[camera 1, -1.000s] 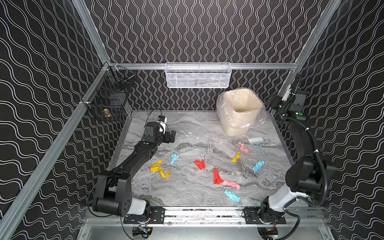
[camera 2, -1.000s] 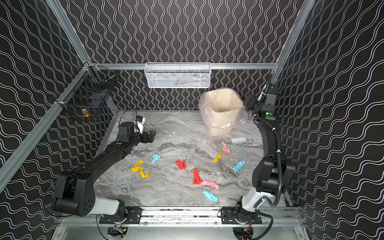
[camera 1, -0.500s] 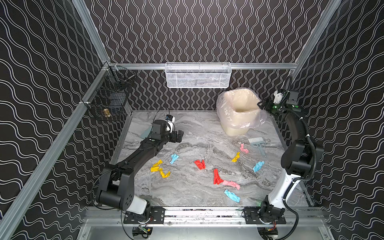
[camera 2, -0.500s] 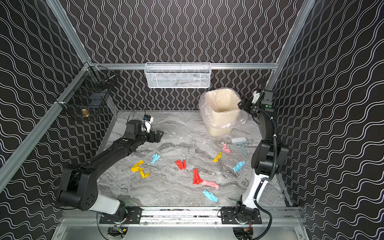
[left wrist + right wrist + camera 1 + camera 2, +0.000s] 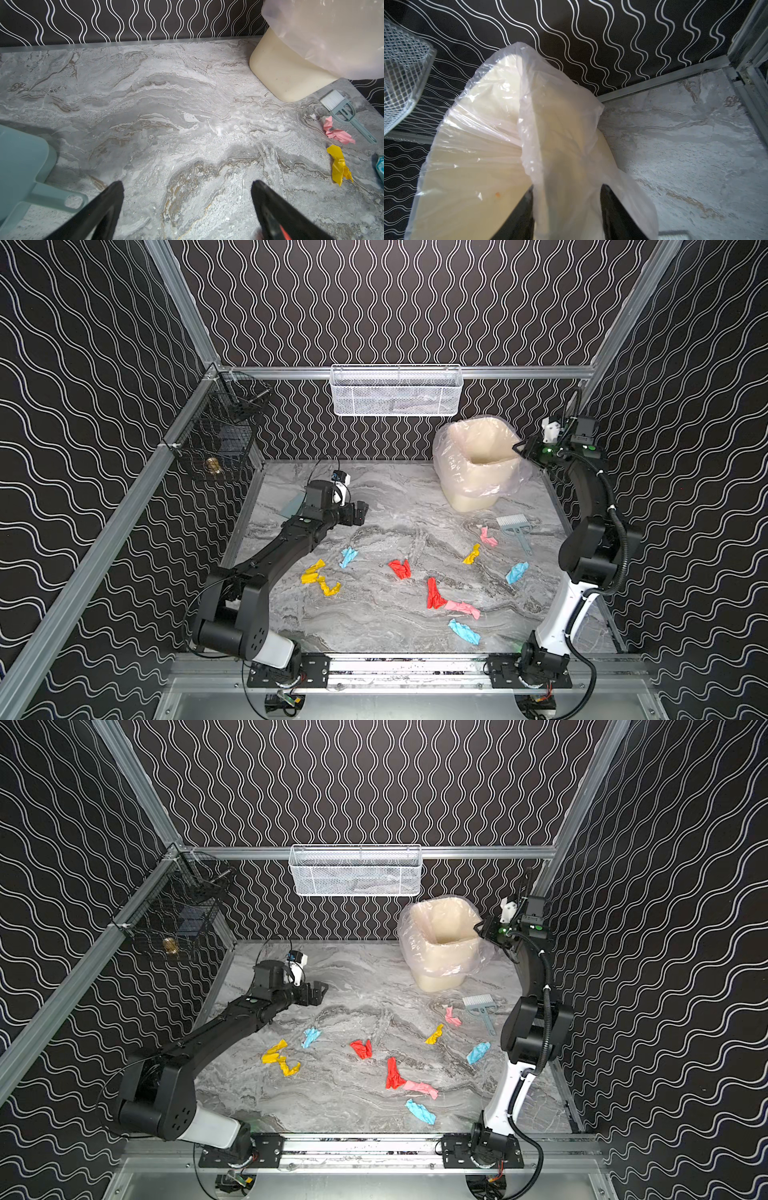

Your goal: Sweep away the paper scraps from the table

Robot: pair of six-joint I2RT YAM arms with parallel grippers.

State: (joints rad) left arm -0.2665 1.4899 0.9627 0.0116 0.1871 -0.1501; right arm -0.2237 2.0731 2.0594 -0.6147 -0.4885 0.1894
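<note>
Edges: aluminium rails (image 5: 145, 42) around the table (image 5: 386, 506); bin (image 5: 469, 489) at far right corner.
Open room: bare marble at far middle; dustpan (image 5: 22, 158) far left, brush (image 5: 514, 526) near right edge.
Paper scraps (image 5: 435, 593): strewn across middle and near table.
Left end effector (image 5: 187, 187): spread wide, empty, above bare marble.
Right end effector (image 5: 566, 207): astride lined bin rim; grip cannot be told.
Room: black wavy-lined walls (image 5: 395, 302).

Aluminium rails (image 5: 519, 372) edge black walls (image 5: 415, 302) with white wavy lines. A white mesh basket (image 5: 395, 391) hangs on the back rail, a black wire basket (image 5: 224, 435) on the left rail.
</note>
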